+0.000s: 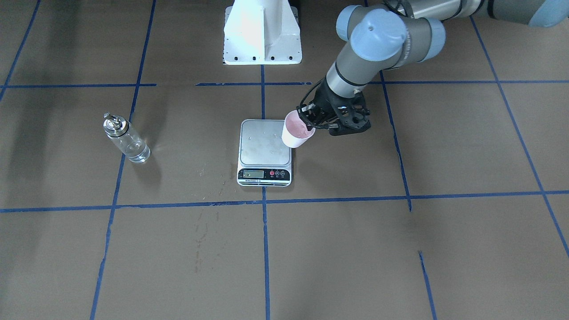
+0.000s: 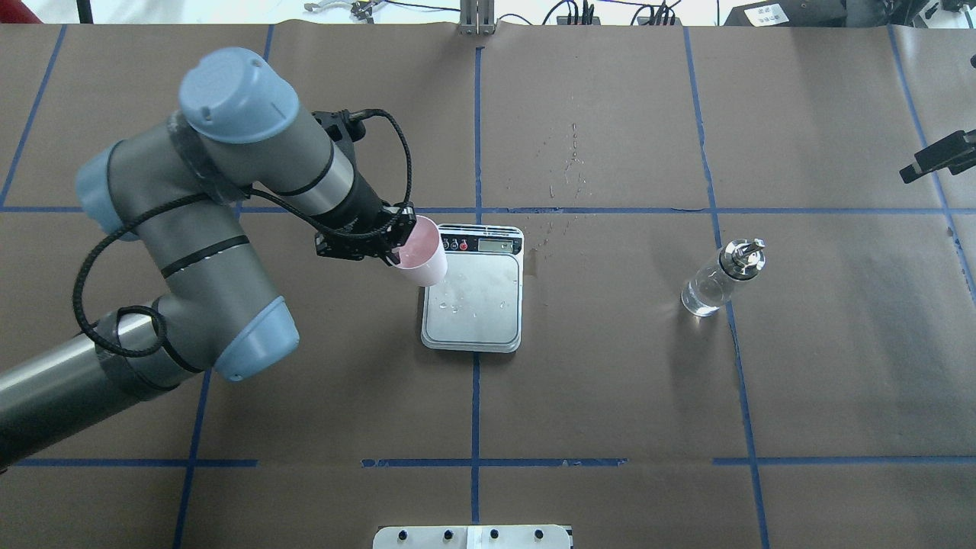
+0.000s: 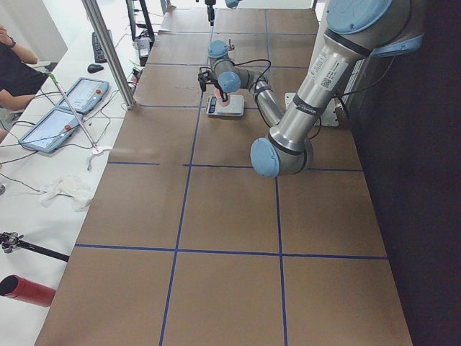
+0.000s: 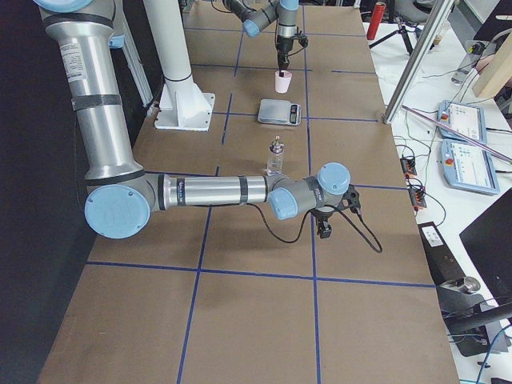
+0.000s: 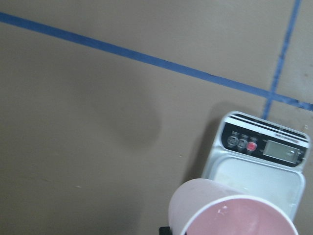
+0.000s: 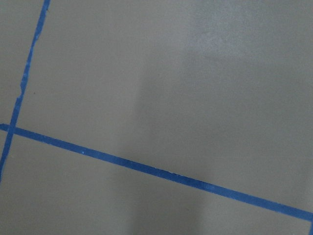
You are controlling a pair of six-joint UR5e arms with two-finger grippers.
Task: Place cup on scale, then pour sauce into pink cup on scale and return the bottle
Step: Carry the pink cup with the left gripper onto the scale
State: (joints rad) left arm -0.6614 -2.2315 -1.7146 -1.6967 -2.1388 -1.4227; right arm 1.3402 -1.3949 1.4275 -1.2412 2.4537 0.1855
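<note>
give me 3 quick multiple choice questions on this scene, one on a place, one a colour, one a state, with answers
1. Where is the bottle?
a) on the scale
b) standing on the table, apart from the scale
c) lying on its side

2. What colour are the tape lines on the table?
a) red
b) blue
c) yellow

3. What is the left gripper doing?
a) open, empty
b) shut on the bottle
c) shut on the cup

Answers:
1 b, upright in the overhead view, bare table between it and the scale.
2 b, every line is blue.
3 c, it pinches the cup's rim at the scale's edge.
</note>
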